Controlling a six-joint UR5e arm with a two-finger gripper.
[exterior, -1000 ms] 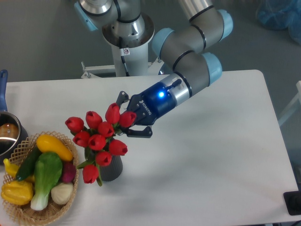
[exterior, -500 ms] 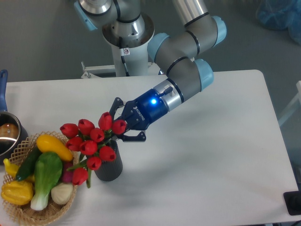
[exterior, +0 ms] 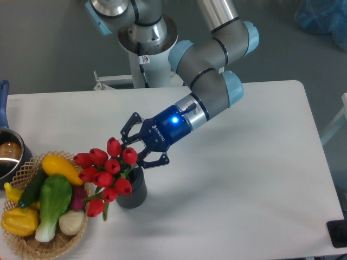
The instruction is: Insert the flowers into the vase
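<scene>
The flowers (exterior: 105, 173) are a bunch of red tulip buds with green stems. Their stems stand in the mouth of the dark grey ribbed vase (exterior: 134, 190), and the heads lean left towards the basket. My gripper (exterior: 139, 145) reaches in from the upper right, just above the vase's mouth. It is closed around the bunch at the top. Its fingertips are partly hidden behind the upper buds. The vase stands upright on the white table.
A wicker basket (exterior: 24, 245) of colourful vegetables sits just left of the vase, and the lowest buds overlap it. A metal pot (exterior: 7, 154) with a blue handle (exterior: 3, 93) is at the left edge. The arm's base stands at the table's back.
My gripper has moved down and left with the flowers. The bunch has sunk lower, so its stems are deeper in the vase. The vase has shifted slightly.
</scene>
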